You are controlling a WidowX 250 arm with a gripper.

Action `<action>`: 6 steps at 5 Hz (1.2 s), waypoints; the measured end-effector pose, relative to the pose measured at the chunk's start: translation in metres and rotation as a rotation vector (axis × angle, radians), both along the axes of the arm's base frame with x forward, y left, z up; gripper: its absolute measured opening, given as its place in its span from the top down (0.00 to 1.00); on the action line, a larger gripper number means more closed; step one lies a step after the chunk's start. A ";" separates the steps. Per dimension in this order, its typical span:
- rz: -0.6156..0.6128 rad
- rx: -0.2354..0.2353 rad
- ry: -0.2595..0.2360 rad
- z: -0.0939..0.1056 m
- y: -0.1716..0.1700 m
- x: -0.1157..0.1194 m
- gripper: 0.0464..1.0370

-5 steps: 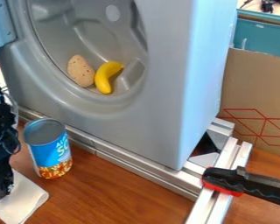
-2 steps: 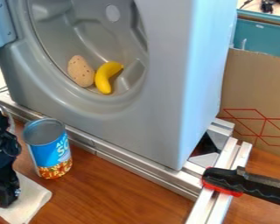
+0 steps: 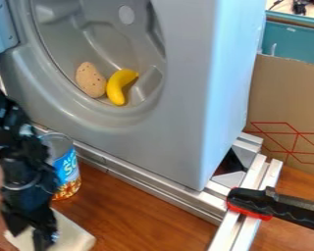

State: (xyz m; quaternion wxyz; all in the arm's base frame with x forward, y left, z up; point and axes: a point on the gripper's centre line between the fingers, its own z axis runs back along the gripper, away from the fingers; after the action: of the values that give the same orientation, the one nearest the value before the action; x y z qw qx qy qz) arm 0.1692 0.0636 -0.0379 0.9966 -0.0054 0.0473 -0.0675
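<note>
White cloth (image 3: 71, 234): you have it flat at the lower left, soft and pale, beneath the pincer (image 3: 32, 236). Its right-hand edge slants down to your right in view; the arm (image 3: 22, 162) hides part of it, so you cannot tell its full long axis.
Pincer: it points down over the cloth; it is released, not clenched.
Surface (image 3: 140, 215): glossy brown wood spans the space to your right, from the cloth to the metal rails (image 3: 146, 184).
Clamp (image 3: 287, 208): at your right, its black, red-trimmed handle lies across the rails.
Can (image 3: 67, 171): an upright cylinder with a blue label, partly behind the arm, near the rails' left stretch.
Gray housing (image 3: 172, 142): smooth, with a rounded opening; its straight right corner drops to the rails.
Banana (image 3: 117, 88): yellow and curved inside the opening, its long axis rising to your right.
Speckled oval (image 3: 90, 80): tan, just left of the banana, its narrower end up.
Cardboard (image 3: 291, 98): flat and brown, with red lines, beyond the housing's right side.
</note>
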 end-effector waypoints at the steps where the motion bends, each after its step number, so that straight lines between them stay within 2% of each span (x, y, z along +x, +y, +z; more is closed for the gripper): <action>1: 0.003 -0.050 0.010 -0.002 -0.040 0.019 0.04; 2: 0.008 -0.105 0.023 -0.004 -0.074 0.041 0.04; 4: -0.024 -0.175 0.016 -0.003 -0.124 0.041 0.04; 5: -0.049 -0.179 0.013 -0.003 -0.133 0.039 0.04; 6: -0.039 -0.159 0.008 0.001 -0.127 0.025 0.04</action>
State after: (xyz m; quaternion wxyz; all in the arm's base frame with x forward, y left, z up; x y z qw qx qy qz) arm 0.1946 -0.0631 -0.0368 0.9913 -0.0839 0.0457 -0.0907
